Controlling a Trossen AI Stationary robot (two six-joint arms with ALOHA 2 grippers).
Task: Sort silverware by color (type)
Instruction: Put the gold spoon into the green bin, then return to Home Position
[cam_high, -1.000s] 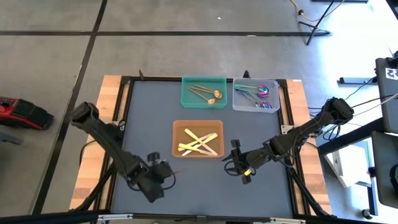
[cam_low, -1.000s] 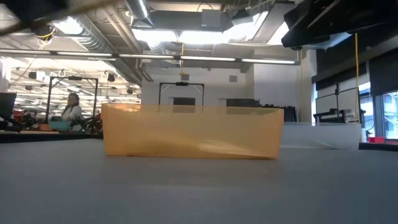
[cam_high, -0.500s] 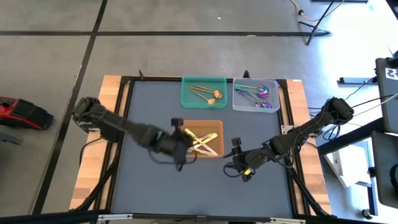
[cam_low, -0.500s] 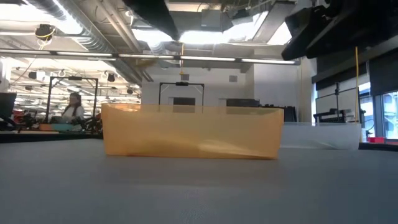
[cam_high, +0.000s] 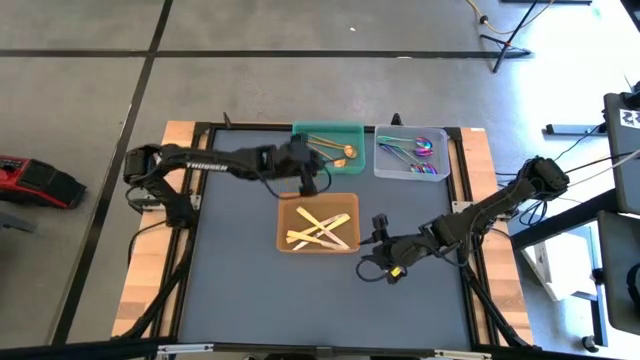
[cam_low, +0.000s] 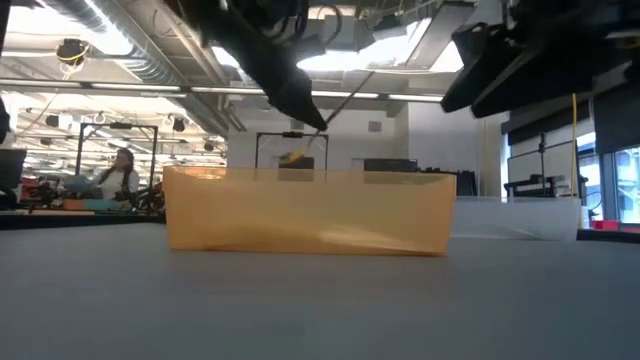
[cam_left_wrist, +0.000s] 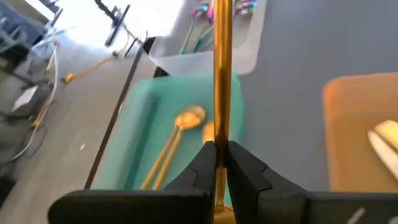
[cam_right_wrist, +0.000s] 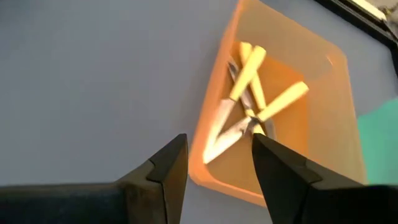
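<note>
High view: we are reaching our left gripper (cam_high: 307, 172) across the table (cam_high: 240, 290), and it is hanging over the near edge of the green tray (cam_high: 303, 158). Its fingers (cam_left_wrist: 245, 171) are pinching tight on a gold utensil (cam_left_wrist: 222, 68), whose thin handle is running straight out ahead of the fingertips. Below and ahead of that gripper, two more gold pieces (cam_high: 333, 147) are lying in the green tray, one a spoon with its bowl showing. Farther ahead of it, the iridescent pieces (cam_high: 420, 150) are resting in the clear tray (cam_high: 384, 164). Just behind the left gripper, the orange tray (cam_high: 285, 218) is holding the cream-handled pieces (cam_high: 322, 229), crossed over one another.

We are keeping our right gripper (cam_high: 378, 262) well above bare tabletop, with the orange tray just ahead of it. Its fingers (cam_right_wrist: 163, 171) are standing apart with nothing between them. In the low view a person (cam_low: 118, 175) is sitting far back in the room.
</note>
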